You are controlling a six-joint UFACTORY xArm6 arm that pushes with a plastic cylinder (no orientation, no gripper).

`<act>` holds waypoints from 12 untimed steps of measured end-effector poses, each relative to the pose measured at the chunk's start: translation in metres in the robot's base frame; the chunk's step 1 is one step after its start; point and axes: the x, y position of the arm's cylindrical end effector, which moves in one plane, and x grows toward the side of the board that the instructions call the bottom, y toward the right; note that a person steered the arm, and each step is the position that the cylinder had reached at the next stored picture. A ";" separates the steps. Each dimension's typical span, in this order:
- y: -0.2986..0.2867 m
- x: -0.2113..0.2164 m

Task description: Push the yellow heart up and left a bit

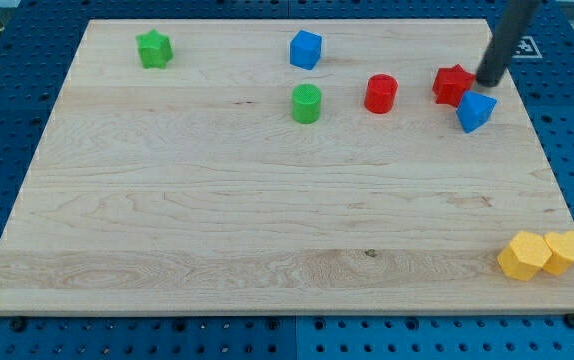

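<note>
My tip (489,80) carries no pincer and holds nothing; it rests at the view's upper right, just beside the red star block (453,84) and above the blue block (475,111), well apart from the target. The yellow heart (565,251) lies at the board's (217,200) lower-right corner, touching the yellow hexagon block (523,255) on its left. The heart's pointing direction and long axis cannot be resolved, and pushing it up-left probably requires approaching from its lower right.

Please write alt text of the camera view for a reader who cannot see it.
My tip rests at the board's upper right, beside the red star and blue block, far from the yellow heart, which touches a yellow hexagon at lower right.
</note>
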 end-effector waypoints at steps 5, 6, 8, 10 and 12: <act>0.040 0.000; 0.088 0.093; 0.096 0.287; 0.047 0.289; 0.045 0.261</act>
